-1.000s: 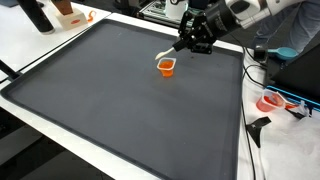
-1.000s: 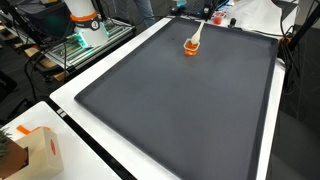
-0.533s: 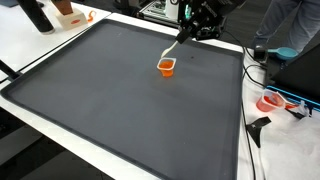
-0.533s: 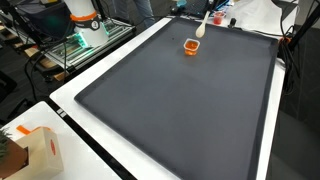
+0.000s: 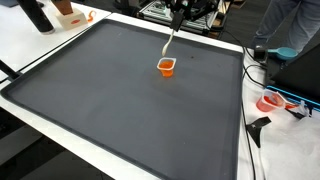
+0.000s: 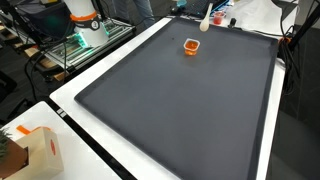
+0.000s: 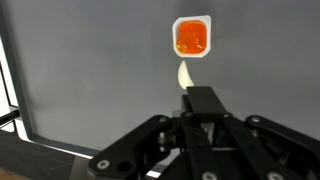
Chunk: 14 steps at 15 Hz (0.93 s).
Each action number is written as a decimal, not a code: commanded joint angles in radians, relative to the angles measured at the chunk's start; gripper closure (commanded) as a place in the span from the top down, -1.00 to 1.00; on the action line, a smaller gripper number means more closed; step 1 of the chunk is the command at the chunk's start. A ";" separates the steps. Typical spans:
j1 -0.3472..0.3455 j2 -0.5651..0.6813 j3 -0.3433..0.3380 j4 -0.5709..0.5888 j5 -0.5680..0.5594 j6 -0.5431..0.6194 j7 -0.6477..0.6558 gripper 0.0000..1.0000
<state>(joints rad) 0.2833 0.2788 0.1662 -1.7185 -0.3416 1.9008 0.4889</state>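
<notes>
1. Hand (image 7: 200, 98) is clamped shut on the handle of a white spoon (image 7: 185, 75); the spoon's bowl pokes out beyond my fingers.
2. Seen from my wrist, an orange cup (image 7: 192, 38) with a white rim sits just past the spoon's tip, not touching it.
3. In an exterior view, I hold the spoon (image 5: 171, 38) in the air, slanting down toward the cup (image 5: 166, 66), tip clear above it.
4. The cup stands on a dark mat (image 5: 120, 100) that covers a white worktop (image 5: 50, 120).
</notes>
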 commanded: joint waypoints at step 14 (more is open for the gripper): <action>-0.153 -0.297 -0.034 -0.330 0.393 0.216 -0.473 -0.94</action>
<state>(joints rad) 0.1393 0.0409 0.1376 -1.9841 0.0065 2.1016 0.0766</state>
